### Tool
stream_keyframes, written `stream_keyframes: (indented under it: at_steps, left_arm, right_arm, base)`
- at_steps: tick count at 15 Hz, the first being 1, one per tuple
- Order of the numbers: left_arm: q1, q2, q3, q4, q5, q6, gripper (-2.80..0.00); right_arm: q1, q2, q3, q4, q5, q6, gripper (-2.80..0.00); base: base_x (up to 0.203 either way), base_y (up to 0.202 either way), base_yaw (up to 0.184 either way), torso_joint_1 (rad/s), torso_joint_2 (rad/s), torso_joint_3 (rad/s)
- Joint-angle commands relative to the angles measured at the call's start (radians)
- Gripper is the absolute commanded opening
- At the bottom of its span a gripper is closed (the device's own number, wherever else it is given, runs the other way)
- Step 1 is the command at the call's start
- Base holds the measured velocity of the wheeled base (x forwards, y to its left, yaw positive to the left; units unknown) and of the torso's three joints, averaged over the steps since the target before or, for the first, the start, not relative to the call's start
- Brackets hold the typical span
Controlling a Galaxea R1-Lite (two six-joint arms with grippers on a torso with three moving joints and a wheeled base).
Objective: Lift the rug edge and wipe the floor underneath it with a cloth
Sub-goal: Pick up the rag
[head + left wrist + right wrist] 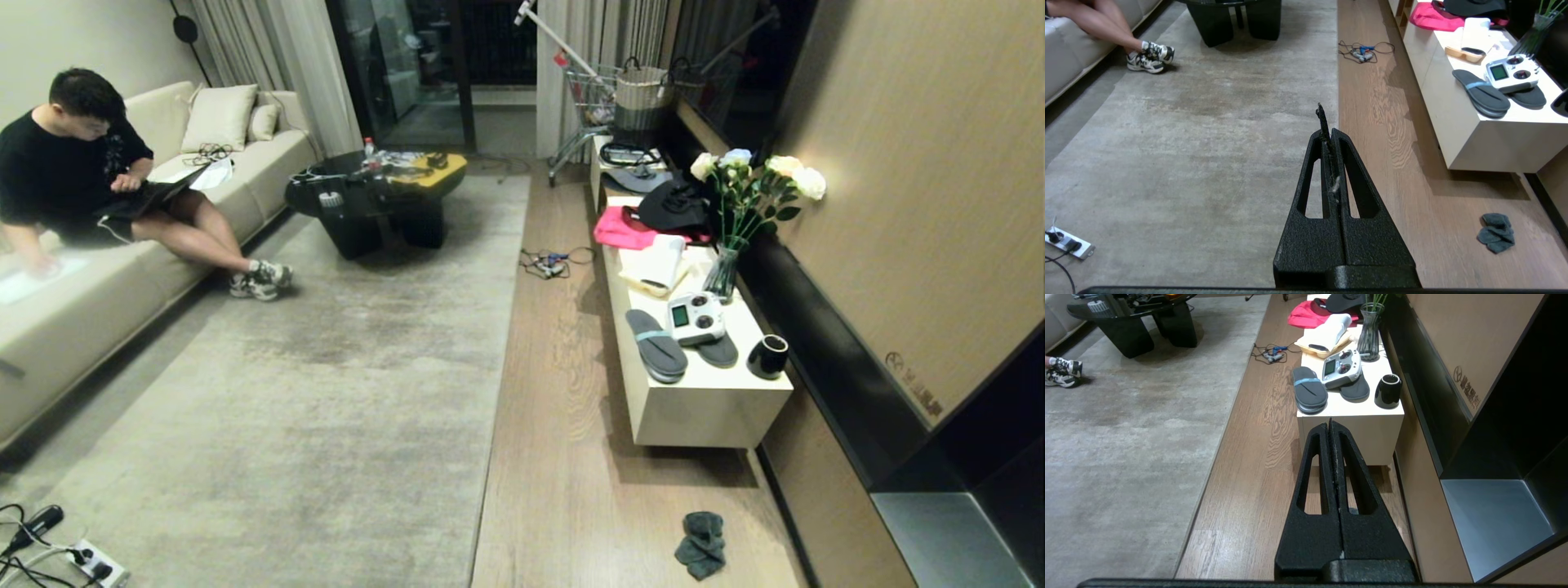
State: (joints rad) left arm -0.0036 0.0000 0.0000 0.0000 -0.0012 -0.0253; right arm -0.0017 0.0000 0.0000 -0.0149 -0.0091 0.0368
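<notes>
The big pale grey rug lies flat, and its straight rug edge (498,359) (1337,81) (1218,453) runs away from me along the brown wood floor (555,392). The dark grey cloth (701,545) (1496,233) lies crumpled on the bare planks, just past the near end of the white cabinet. My left gripper (1330,131) hangs shut high over the rug edge, with a frayed black strip poking out from between its tips. Over the floor strip in front of the cabinet my right gripper (1330,424) is shut and holds nothing. Neither arm shows in the head view.
A low white cabinet (702,412) along the right wall carries slippers, a controller, a mug and a flower vase. Loose cables (549,263) lie on the planks farther off. A person sits on the sofa at left, feet on the rug. A black coffee table (384,204) stands beyond, a power strip (98,565) at near left.
</notes>
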Motion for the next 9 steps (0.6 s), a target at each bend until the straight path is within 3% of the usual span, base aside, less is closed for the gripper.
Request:
stream_keyframes:
  at_steps: [1, 9]
  left_arm:
    - [0.001, 0.001, 0.0, 0.0, 0.001, -0.001, -2.8]
    - [0.001, 0.0, 0.0, 0.0, 0.001, -0.001, -2.8]
  right_arm:
    - [0.0, 0.002, 0.0, 0.0, 0.0, 0.0, -2.8]
    - [0.0, 0.002, 0.0, 0.0, 0.0, 0.002, -2.8]
  base:
    - [0.0, 0.0, 0.0, -0.136, 0.36, 0.22]
    - [0.0, 0.0, 0.0, -0.175, 0.5, 0.317]
